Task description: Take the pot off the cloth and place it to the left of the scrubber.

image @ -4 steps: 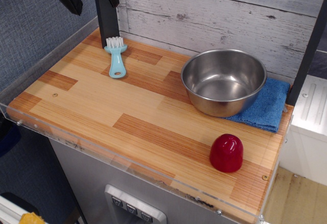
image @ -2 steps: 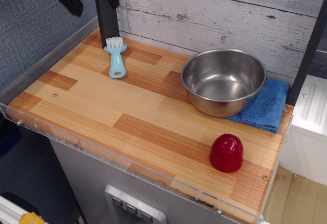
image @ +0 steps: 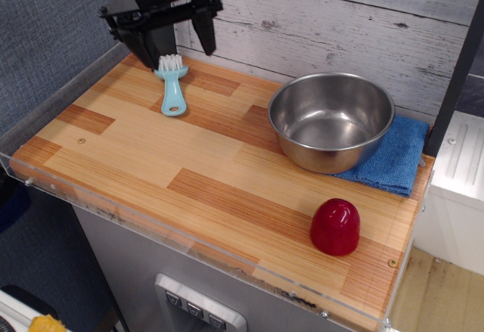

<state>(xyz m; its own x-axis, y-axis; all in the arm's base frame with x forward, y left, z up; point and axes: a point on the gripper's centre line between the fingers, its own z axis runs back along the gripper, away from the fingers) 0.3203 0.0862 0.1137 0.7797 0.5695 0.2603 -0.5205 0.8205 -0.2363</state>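
The pot [image: 330, 120], a large shiny steel bowl, sits on the blue cloth [image: 387, 156] at the back right of the wooden table. The scrubber [image: 172, 84], light blue with white bristles, lies at the back left. My gripper [image: 168, 47] is black and hangs open and empty above the scrubber's bristle end, well to the left of the pot. Its fingers [image: 206, 31] are spread wide apart.
A small red dome [image: 335, 227] stands near the front right. A clear acrylic rim [image: 68, 90] edges the table. A whitewashed plank wall [image: 325, 22] rises behind it. A white box [image: 463, 173] sits off the right side.
My gripper has come down and to the right from the top left corner. It now hangs over the scrubber. The pot, cloth and scrubber have not moved.
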